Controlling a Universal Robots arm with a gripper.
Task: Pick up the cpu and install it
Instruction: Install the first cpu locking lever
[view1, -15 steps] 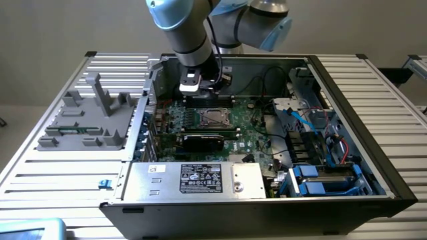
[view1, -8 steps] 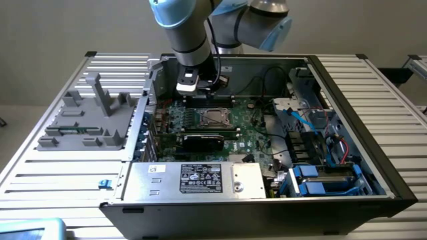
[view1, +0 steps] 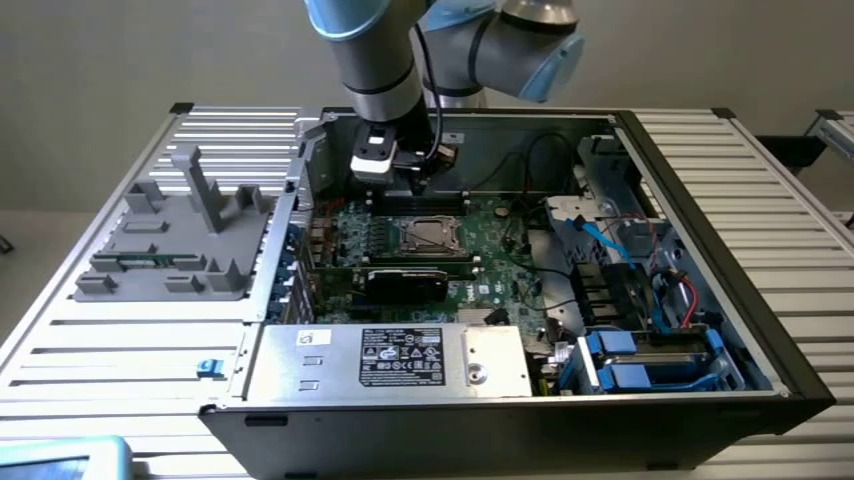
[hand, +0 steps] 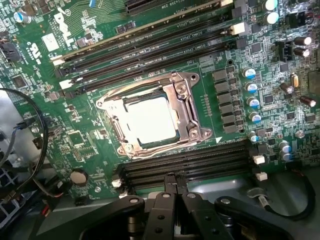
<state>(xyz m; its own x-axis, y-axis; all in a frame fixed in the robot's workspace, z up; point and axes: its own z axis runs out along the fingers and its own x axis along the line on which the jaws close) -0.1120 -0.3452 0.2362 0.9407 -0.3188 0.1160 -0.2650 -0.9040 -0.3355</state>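
My gripper hangs over the open computer case, just above the far part of the green motherboard, and my fingers are clenched together with nothing between them. In the wrist view the same gripper shows as black linkages meeting at a narrow closed tip, poised over the black memory slots that run just beside the socket.

I take the socket as my landmark. The cpu lies inside it, a pale, shiny square sitting flat within the metal frame, which surrounds it on all sides. From outside, the cpu appears as a small bright square in the middle of the board, a little nearer the camera than my gripper and not touching it. On the side of the socket away from my fingers runs another bank of long dark slots. A row of blue-topped capacitors stands near the socket on one flank, and a black cable loops well off on the opposite flank.

Nearer the camera than the socket in the exterior view, a black expansion card lies across the board, and beyond that sits the silver power supply with its label. A grey fixture rests on the slatted table, well apart from the socket, at the exterior view's left.
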